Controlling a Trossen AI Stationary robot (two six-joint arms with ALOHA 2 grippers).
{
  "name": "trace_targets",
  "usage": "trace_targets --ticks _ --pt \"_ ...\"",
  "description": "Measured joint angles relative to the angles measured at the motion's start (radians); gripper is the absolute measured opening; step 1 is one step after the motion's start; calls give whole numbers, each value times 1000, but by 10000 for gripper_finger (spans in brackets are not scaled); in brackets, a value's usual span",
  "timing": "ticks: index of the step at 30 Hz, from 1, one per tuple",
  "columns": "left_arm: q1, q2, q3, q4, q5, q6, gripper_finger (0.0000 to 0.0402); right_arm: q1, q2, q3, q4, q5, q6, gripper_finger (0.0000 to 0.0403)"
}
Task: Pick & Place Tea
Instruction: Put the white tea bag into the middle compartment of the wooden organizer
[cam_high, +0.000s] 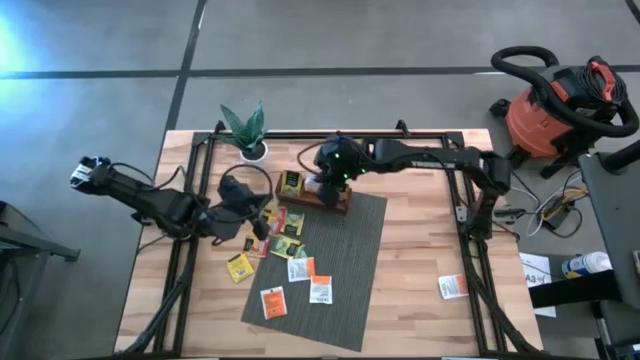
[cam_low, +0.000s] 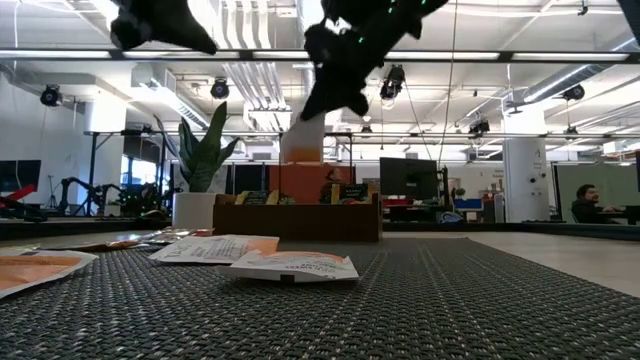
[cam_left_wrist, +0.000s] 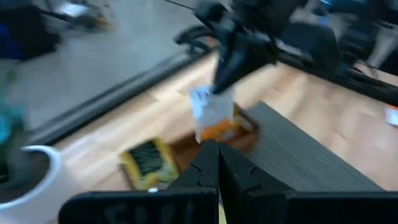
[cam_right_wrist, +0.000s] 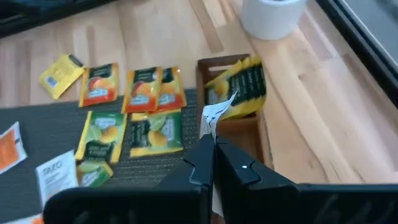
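Right hand (cam_right_wrist: 210, 144) pinching one white-and-orange sachet (cam_left_wrist: 211, 112) by its edge, hung just above the wooden tray (cam_right_wrist: 231, 127) at the far edge of the grey mat (cam_high: 350, 260); a yellow sachet (cam_right_wrist: 239, 90) already leans in a tray compartment. Left hand (cam_left_wrist: 211, 163) pressed together on nothing, hovering near the plant pot (cam_high: 252, 150) side. Judged early: loose sachets (cam_right_wrist: 146, 112) lie spread over mat and counter (cam_high: 420, 290), one (cam_high: 452, 287) well apart on the right.

Overhead, table-level, two wrist cameras, sharing mat (cam_high: 340, 262)
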Motion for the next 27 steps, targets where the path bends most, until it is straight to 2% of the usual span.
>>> trace_targets --ticks 2,5,8,13,18,22,27 --pt "23 -36 -37 0 -18 3 0 -20 29 0 10 -5 4 8" --pt "80 -109 -96 10 34 7 0 -43 70 0 27 -46 1 8" --pt "146 -193 -166 70 114 32 0 -60 104 0 50 -67 -3 8" --pt "265 -319 -273 234 300 165 0 -73 148 0 101 -67 16 8" --pt "371 -378 -331 309 461 233 0 -83 176 1 115 -68 37 8" --pt "408 -378 -342 313 478 242 0 -86 184 -1 105 -50 32 8" --pt "428 -360 -342 316 480 268 0 -98 181 0 108 -47 -69 8"
